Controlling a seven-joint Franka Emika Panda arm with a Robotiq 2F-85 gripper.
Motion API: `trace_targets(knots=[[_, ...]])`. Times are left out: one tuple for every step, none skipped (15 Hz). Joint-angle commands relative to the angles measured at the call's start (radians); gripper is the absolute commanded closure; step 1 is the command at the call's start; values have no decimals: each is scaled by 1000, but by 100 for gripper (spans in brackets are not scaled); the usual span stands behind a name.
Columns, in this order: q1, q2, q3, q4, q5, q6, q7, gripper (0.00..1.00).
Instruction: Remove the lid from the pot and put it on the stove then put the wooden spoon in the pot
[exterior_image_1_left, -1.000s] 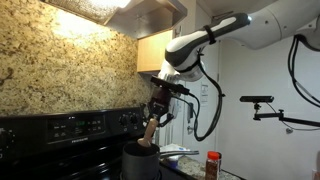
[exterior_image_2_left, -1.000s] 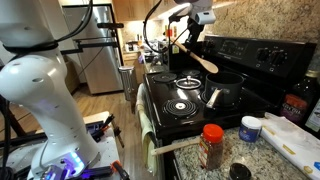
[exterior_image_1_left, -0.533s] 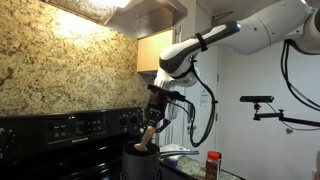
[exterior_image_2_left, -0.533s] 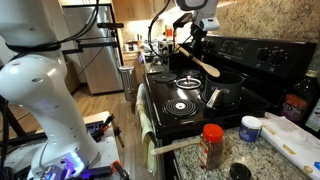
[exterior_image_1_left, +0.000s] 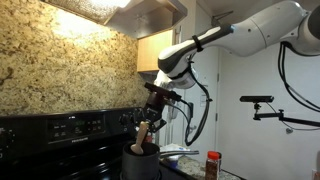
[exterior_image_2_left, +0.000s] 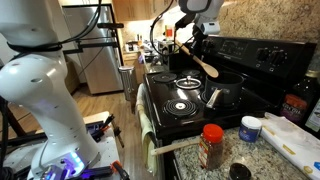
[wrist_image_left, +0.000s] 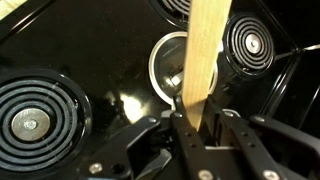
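The jaws pinched the spoon (wrist_image_left: 203, 60) by its handle, tilted, its bowl just above the pot (exterior_image_2_left: 228, 93). The lid (wrist_image_left: 165, 70) lay on the stove (wrist_image_left: 100, 50).

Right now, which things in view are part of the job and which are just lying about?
Job:
- wooden spoon, gripped by the gripper
- pot
- glass lid, already lying on the stove

Lying about:
- red-capped spice jar
- small white-capped tub
- dark bottle
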Motion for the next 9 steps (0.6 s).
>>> trace_targets(knots=[[-8, 12, 4, 14, 44, 26, 5, 90], [-5, 12, 4, 10, 43, 50, 14, 90], [-6, 14, 4, 11, 42, 63, -3, 90], [-5, 6, 4, 2, 16, 37, 4, 75], [-5, 7, 4, 2, 16, 49, 4, 75], [-5, 8, 4, 2, 16, 53, 4, 75], [-5, 8, 4, 2, 16, 53, 4, 75], [-5, 8, 4, 2, 16, 54, 4, 75], [-5, 8, 4, 2, 16, 54, 4, 89]])
